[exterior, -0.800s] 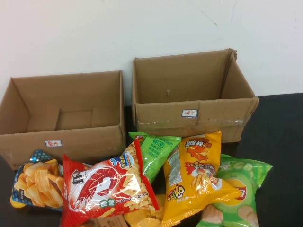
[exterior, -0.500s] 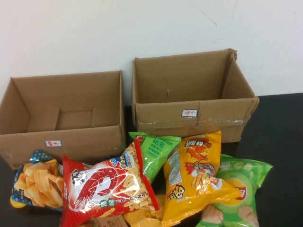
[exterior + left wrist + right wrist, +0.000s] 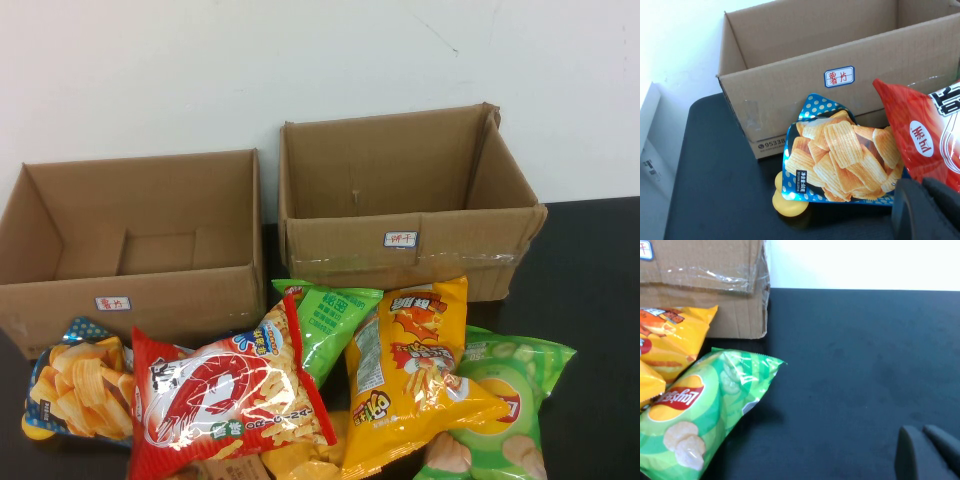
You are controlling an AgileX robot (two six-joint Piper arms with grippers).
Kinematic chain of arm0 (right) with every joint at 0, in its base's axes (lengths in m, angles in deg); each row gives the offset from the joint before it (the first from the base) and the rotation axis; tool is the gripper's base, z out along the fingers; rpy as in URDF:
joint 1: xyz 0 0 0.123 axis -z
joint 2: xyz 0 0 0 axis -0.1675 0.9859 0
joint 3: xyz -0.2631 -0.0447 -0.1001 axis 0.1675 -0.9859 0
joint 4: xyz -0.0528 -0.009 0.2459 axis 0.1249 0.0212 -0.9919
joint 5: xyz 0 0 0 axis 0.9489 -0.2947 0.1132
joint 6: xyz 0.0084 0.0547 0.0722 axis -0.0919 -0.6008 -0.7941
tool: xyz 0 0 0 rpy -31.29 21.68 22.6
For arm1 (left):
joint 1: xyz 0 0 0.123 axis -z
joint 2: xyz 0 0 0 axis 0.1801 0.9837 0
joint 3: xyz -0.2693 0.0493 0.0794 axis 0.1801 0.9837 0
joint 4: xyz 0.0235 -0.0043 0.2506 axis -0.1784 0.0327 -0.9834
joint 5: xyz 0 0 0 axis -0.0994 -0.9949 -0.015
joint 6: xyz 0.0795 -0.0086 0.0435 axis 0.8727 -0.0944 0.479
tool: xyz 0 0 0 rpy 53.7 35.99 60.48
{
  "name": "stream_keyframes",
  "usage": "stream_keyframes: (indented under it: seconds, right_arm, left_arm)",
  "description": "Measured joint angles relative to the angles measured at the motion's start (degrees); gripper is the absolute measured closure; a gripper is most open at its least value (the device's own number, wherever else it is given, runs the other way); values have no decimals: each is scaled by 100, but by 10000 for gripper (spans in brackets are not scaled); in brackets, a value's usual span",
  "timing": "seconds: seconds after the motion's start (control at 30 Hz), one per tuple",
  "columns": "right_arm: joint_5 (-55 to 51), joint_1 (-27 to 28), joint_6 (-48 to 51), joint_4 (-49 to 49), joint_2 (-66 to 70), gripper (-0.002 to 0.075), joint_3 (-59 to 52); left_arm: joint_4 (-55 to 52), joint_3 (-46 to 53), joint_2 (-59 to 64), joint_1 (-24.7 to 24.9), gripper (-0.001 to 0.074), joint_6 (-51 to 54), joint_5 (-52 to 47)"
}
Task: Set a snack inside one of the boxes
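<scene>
Red bag (image 3: pixel 228 400) is lying over the blue bag (image 3: pixel 840 157), crowding the left box (image 3: pixel 140 250). Left gripper (image 3: pixel 930 212) is hovering beside them, right gripper (image 3: pixel 927 455) over bare table (image 3: pixel 865 355); both are shut and empty.

- I see a plain white wall (image 3: pixel 200 70) behind everything (a few faint marks on it).
- The table (image 3: pixel 865 365) is black and matte.
- Light is even and bright.

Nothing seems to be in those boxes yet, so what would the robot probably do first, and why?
Probably lower the left pincer toward the blue chip bag. Both pincers hold nothing; the right pincer hangs over bare table, while that bag lies right before the empty left box.
</scene>
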Motion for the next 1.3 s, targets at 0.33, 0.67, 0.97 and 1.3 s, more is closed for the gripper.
stream_keyframes:
  seconds: [0.33, 0.67, 0.97, 1.3]
  right_arm:
    - [0, 0, 0, 0, 0, 727, 0]
    - [0, 0, 0, 0, 0, 727, 0]
    - [0, 0, 0, 0, 0, 727, 0]
    - [0, 0, 0, 0, 0, 727, 0]
  left_arm:
    - [0, 0, 0, 0, 737, 0, 0]
    - [0, 0, 0, 0, 737, 0, 0]
    - [-518, 0, 0, 0, 737, 0, 0]
    - [1729, 36, 0, 0, 737, -1073, 746]
